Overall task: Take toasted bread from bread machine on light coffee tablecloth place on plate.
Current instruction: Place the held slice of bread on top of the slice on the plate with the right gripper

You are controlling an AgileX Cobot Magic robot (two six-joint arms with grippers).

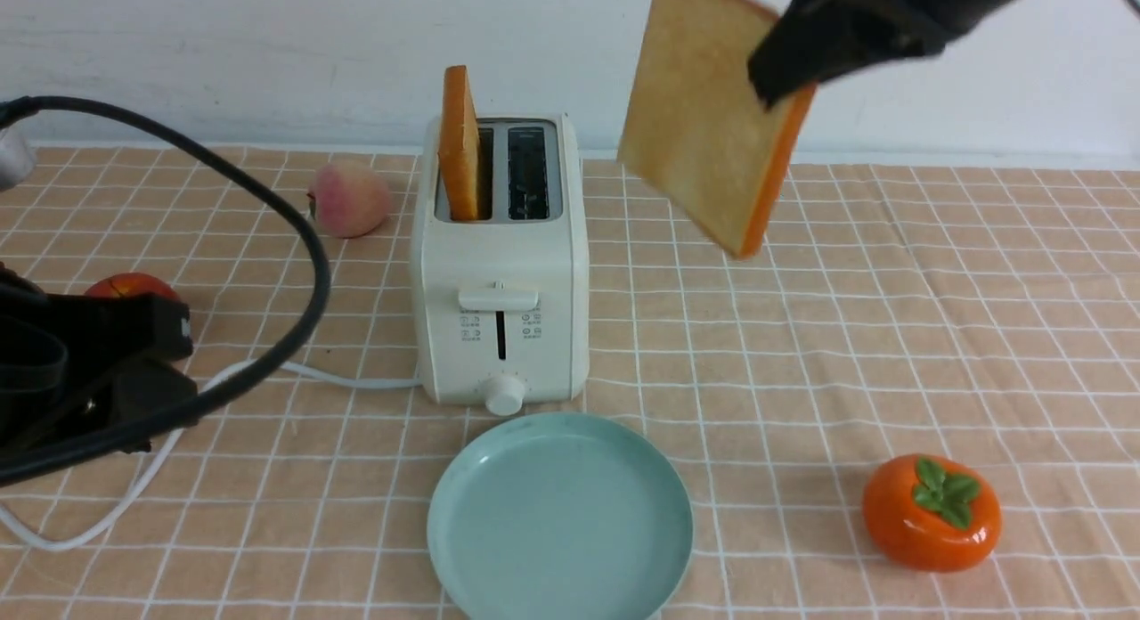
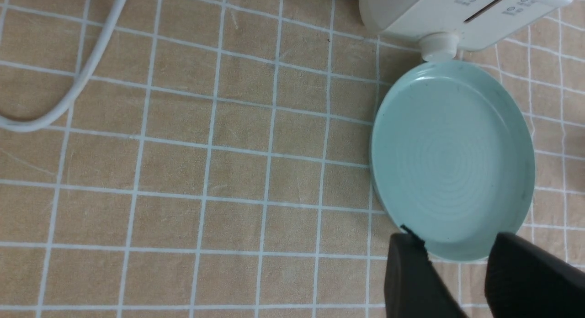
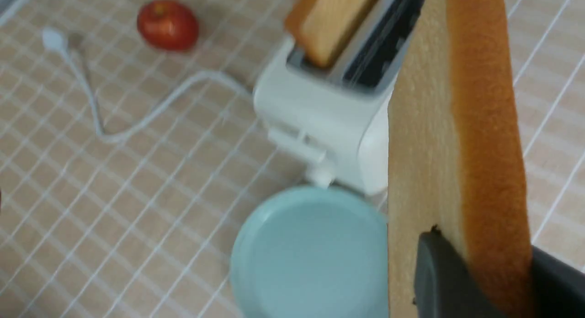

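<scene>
My right gripper [image 1: 784, 68] is shut on one slice of toasted bread [image 1: 704, 130] and holds it tilted in the air, right of the bread machine [image 1: 503, 281] and above the tablecloth [image 1: 891, 335]. The right wrist view shows the jaws [image 3: 489, 272] clamped on this slice [image 3: 457, 126]. The second slice [image 1: 460, 148] stands in the bread machine's left slot; the right slot is empty. The pale blue-green plate [image 1: 559, 522] lies empty just in front of the bread machine. My left gripper [image 1: 169, 353] is open and empty, low at the far left; its wrist view [image 2: 457, 258] shows the plate [image 2: 452, 158].
A peach [image 1: 349, 199] lies left of the bread machine, a red apple [image 1: 129, 287] sits behind my left gripper, and an orange persimmon [image 1: 932, 511] sits at the front right. The white cord [image 1: 338, 379] runs left from the bread machine. A black cable [image 1: 303, 246] arcs over my left arm.
</scene>
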